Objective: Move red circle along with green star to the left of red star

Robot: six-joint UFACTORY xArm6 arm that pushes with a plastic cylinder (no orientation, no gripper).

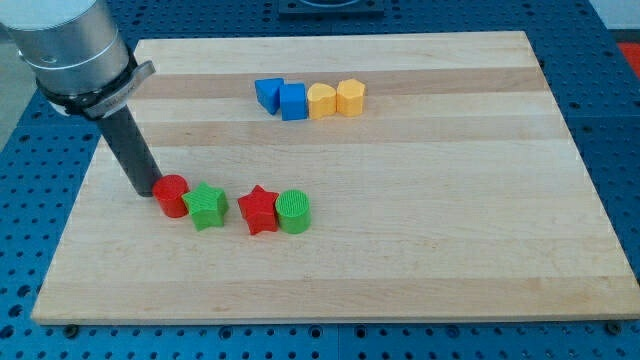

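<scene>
The surface [400, 260] looks like pale wood, its planks joined in long bands with a fine grain and a smooth, matt finish. It lies on a blue base [30, 270] that looks like painted metal, dotted with rows of small holes. The rod [132, 152] is dark and matt, and the arm housing [70, 45] above it looks like grey metal with a dull sheen. The red circle [172, 195], green star [208, 206], red star [259, 209] and green circle [294, 212] look like matt plastic; the green circle's top shows fine ridges. The blue blocks [281, 97] and yellow blocks [336, 99] look like the same smooth, matt plastic.
</scene>
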